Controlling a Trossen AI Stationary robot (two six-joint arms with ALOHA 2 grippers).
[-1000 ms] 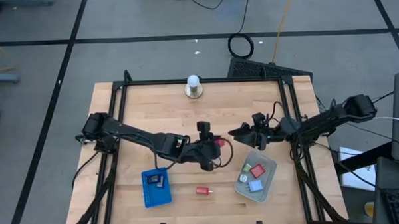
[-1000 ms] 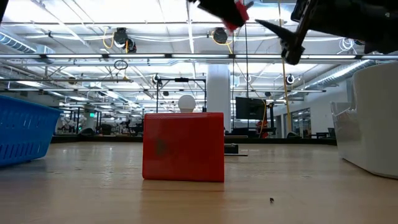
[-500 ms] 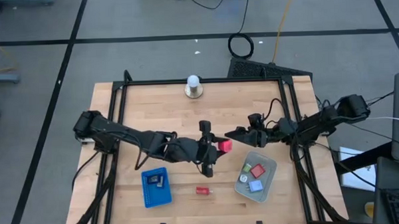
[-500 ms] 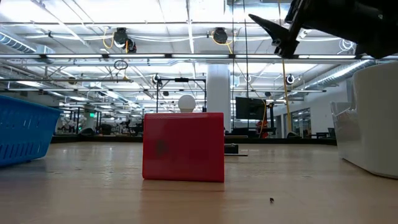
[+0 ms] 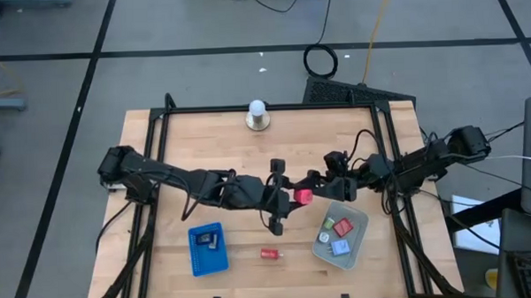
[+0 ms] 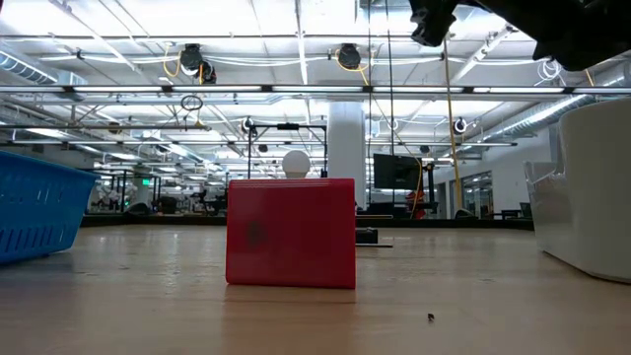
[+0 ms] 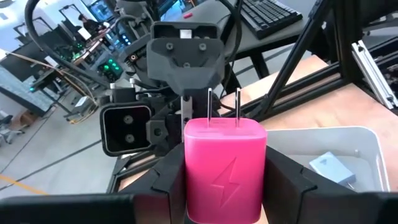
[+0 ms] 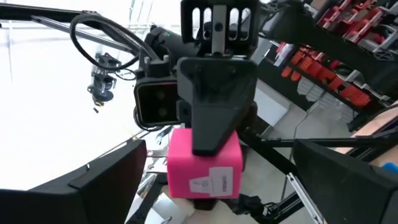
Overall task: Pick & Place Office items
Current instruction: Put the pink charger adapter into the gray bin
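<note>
**Pink charger held mid-air between the two arms**

The glossy pink plug-in charger block with a lightning bolt and two metal prongs sat clamped in the left gripper above mid-table. Only the wrist views showed that detail. The right gripper faced it, spread wide. The clear grey plastic bin held red and blue blocks.

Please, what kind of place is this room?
Probably a large robotics lab or workshop. The low view shows an open hall with ceiling light strips and exposed pipes; a wooden table holds two robot arms, and cables lie on the floor.
</note>
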